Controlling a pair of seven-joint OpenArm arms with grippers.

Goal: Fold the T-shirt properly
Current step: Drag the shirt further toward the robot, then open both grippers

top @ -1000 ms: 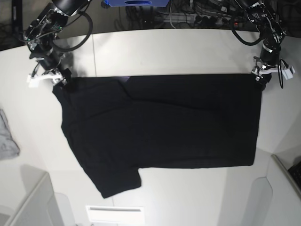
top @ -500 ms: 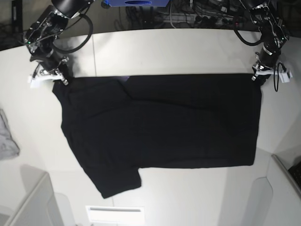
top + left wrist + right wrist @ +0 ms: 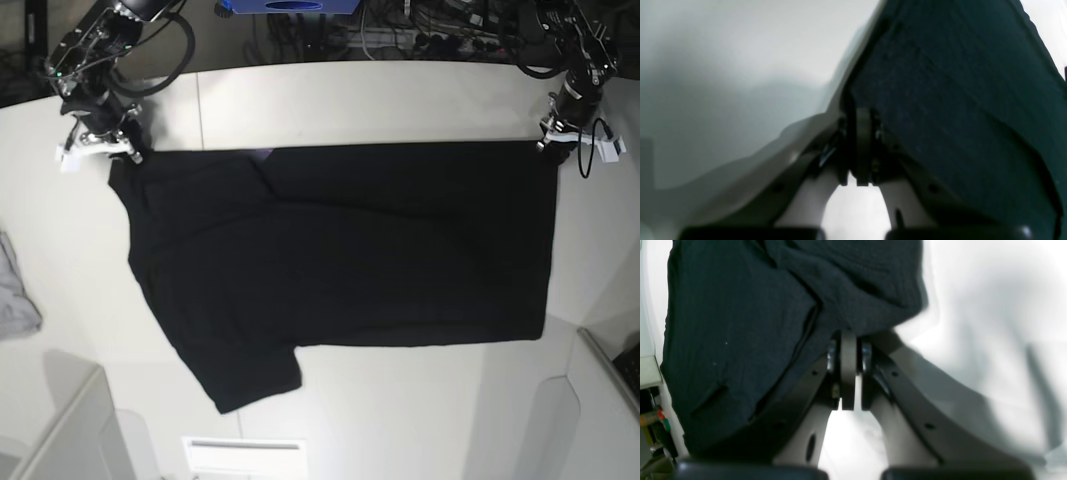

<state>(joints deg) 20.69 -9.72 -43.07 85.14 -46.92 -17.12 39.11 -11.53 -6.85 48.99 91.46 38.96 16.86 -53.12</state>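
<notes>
Both grippers, left gripper [image 3: 553, 140] and right gripper [image 3: 112, 152], are pinching the T-shirt's [image 3: 340, 260] far corners, pulling the shirt, still spread out, across the desk [image 3: 350, 100].

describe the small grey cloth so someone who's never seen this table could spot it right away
Start at the white table, where the black T-shirt lies spread out across the middle. Go past the shirt's sleeve end to the table's left edge in the base view: the small grey cloth lies there, partly cut off by the frame. It is pale, crumpled and apart from the shirt.
</notes>
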